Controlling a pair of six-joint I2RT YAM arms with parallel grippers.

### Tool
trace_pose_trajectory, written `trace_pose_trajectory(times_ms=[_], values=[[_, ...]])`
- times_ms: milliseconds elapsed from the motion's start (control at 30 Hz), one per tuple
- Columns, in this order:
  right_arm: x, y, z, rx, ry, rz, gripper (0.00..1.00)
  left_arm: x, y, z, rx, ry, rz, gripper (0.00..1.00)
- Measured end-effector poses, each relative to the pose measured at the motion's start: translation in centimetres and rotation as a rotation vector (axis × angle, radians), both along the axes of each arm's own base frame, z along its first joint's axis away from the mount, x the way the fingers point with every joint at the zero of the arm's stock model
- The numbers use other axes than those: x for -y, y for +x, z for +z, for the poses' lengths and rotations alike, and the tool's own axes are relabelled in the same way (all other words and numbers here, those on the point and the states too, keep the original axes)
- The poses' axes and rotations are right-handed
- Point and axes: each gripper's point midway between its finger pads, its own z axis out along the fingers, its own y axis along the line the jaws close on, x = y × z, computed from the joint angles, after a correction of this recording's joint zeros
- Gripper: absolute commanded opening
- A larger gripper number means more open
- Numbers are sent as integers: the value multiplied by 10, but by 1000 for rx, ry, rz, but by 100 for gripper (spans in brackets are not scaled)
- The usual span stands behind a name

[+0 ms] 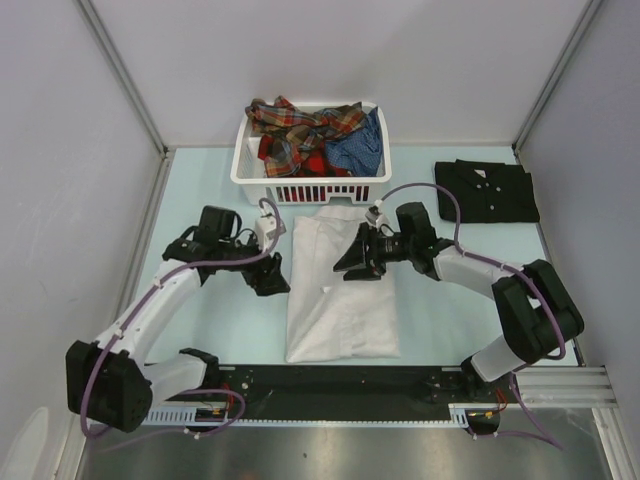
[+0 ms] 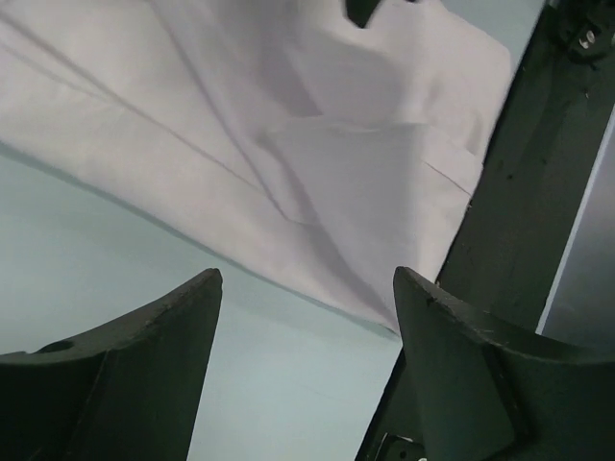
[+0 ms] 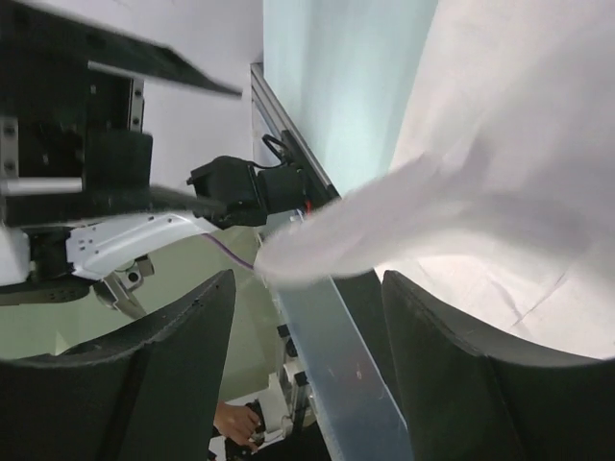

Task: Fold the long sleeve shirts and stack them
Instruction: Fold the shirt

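two shirts lie flat on the pale blue table (image 1: 200,180) right now. the white shirt (image 1: 340,300) is in the middle, folded into a tall rectangle. its near edge stops just short of the black rail (image 1: 340,385) by the arm bases, and its far edge is right by the white slatted basket (image 1: 240,172). the black shirt (image 1: 487,190) is folded too, well apart at the far right. in the basket there's a crumpled heap: the red/brown/green plaid shirts (image 1: 300,130) plus a blue patterned shirt (image 1: 360,148) on the right side.

left gripper (image 1: 272,276) hangs well above the table, just beside the white shirt's left edge. in its wrist view the fingers (image 2: 154,355) are spread wide with nothing between them, just bare table, and the shirt's edge lies a bit beyond the tips.

right gripper (image 1: 348,267) hangs over the upper middle of the white shirt, pointing toward the left arm. its fingers (image 3: 452,365) are spread apart as well — a rounded fold of white cloth shows across the gap past the tips. neither finger is pressing on it, so it's got hold of nothing as far as i can see.
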Motion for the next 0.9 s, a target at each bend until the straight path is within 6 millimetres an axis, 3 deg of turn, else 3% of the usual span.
trace_pose_trajectory(times_ms=[133, 233, 400, 467, 567, 700, 733, 800, 900], values=[[12, 6, 4, 1, 5, -14, 69, 24, -31, 13, 136, 32, -171, 75], [38, 18, 5, 34, -34, -53, 63, 42, -56, 21, 233, 41, -276, 73], [73, 20, 13, 116, -101, -91, 48, 51, -71, 21, 197, 3, -316, 71], [74, 3, 13, 126, -100, -55, 52, 60, -78, 15, 89, -31, -325, 74], [67, -33, 3, 83, -78, 32, 67, 77, -87, 4, -157, -100, -310, 82], [46, -104, -12, 14, -41, 198, 84, 93, -99, 2, -374, -236, -239, 89], [42, -118, -13, 14, -30, 234, 93, 96, -107, 1, -421, -259, -240, 93], [35, -138, -16, 17, -15, 285, 96, 102, -115, -2, -502, -291, -238, 100], [30, -149, -28, 17, -12, 290, 95, 106, -122, -21, -642, -299, -179, 100]])
